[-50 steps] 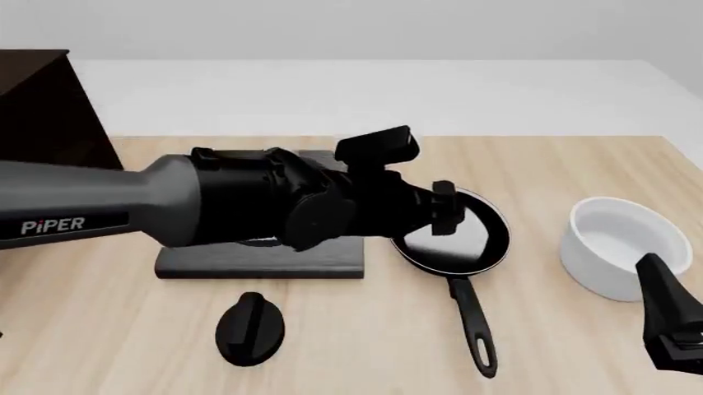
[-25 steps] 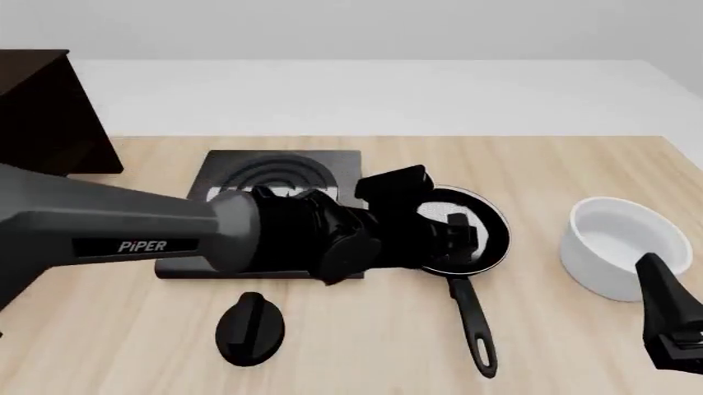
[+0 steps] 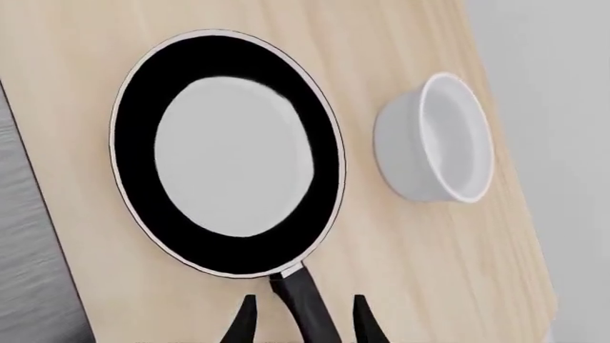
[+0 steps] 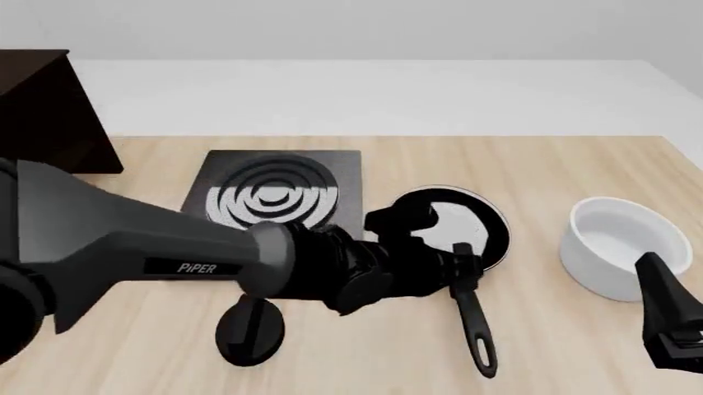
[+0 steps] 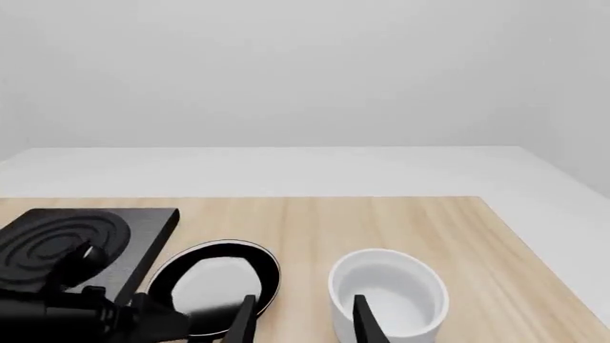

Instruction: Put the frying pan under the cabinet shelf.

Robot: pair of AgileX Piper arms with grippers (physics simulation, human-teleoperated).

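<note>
Left wrist view shows the left jaws open astride the pan handle near the table's middle, a white bowl beside it toward the right edge.

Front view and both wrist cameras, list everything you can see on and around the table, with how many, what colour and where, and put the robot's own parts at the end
frying pan: one, black with glossy inside, centre-right of the table, handle pointing to the near edge
stove plate: one, square black with silver rings, left of the pan
knob: one, small black oval, near edge, in front of the stove plate
bowl: one, white, right of the pan
cabinet shelf: one, very dark brown, far left
table: one, light wood
left gripper: one, black, fingers open either side of the pan handle
right gripper: one, black, open, raised at the near right, holding nothing
</note>
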